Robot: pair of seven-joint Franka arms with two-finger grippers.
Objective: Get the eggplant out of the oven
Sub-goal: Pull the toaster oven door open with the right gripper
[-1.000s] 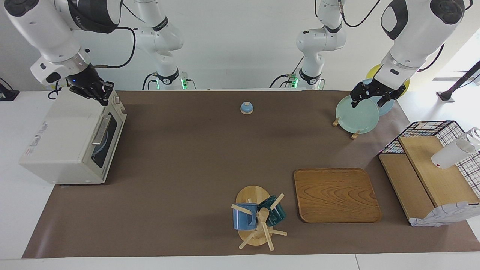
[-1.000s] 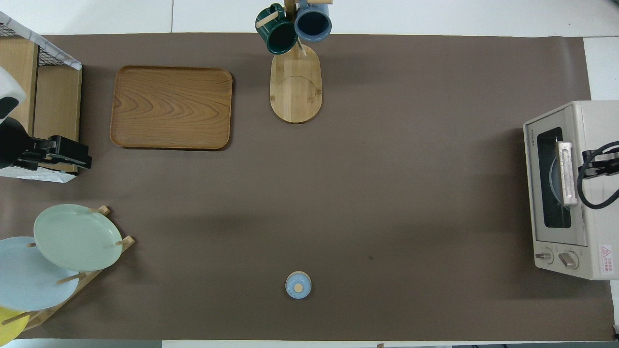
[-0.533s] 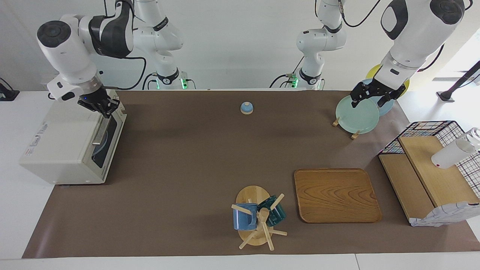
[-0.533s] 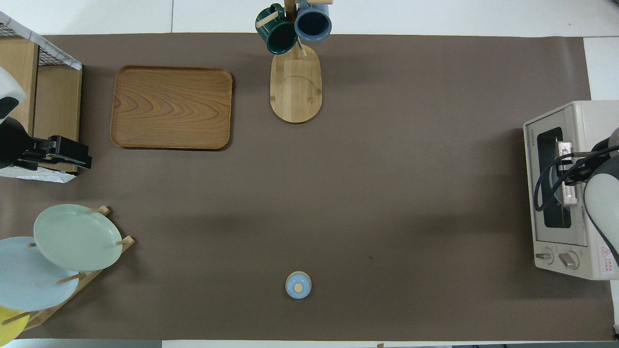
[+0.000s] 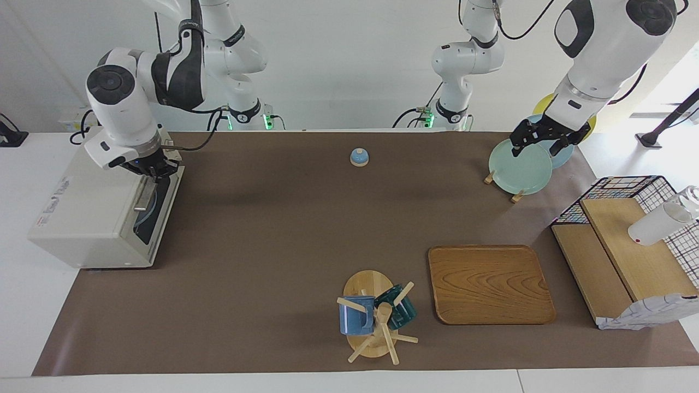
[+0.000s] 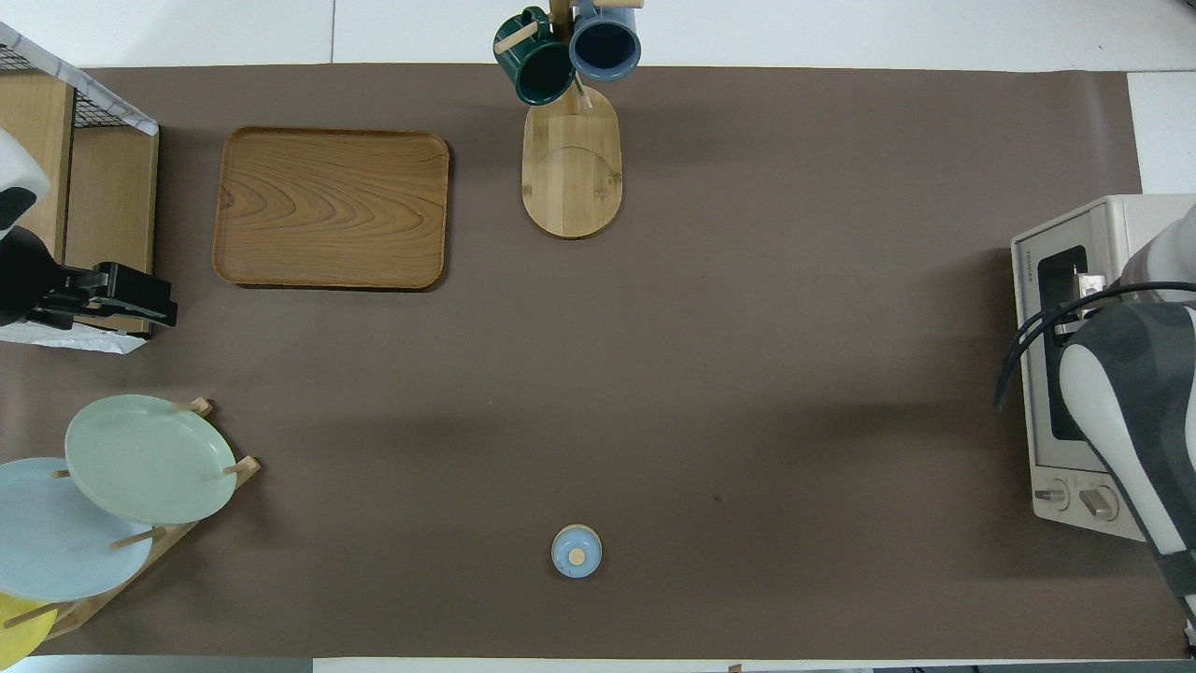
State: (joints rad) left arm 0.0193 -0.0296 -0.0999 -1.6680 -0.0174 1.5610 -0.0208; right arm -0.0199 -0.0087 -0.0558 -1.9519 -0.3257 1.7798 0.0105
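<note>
The cream-white oven point(image 5: 82, 213) stands at the right arm's end of the table with its door shut; it also shows in the overhead view point(image 6: 1028, 393). Its silver handle point(image 5: 143, 195) runs along the dark glass window, through which a pale blue plate shows dimly. The eggplant is hidden. My right gripper point(image 5: 154, 170) is down at the end of the handle nearer to the robots, at the door's top edge. In the overhead view the right arm point(image 6: 1131, 393) covers it. My left gripper point(image 5: 538, 144) waits open and empty over the plate rack.
A rack with a green plate point(image 5: 520, 166) and a blue one stands at the left arm's end. A small blue knobbed lid point(image 5: 359, 157), a wooden tray point(image 5: 490, 284), a mug tree point(image 5: 377, 322) and a wooden shelf with a wire basket point(image 5: 628, 256) are on the brown mat.
My right arm has swung from over the oven's top toward the door, turning its wrist and lowering the gripper to the handle's end. The left arm has not moved.
</note>
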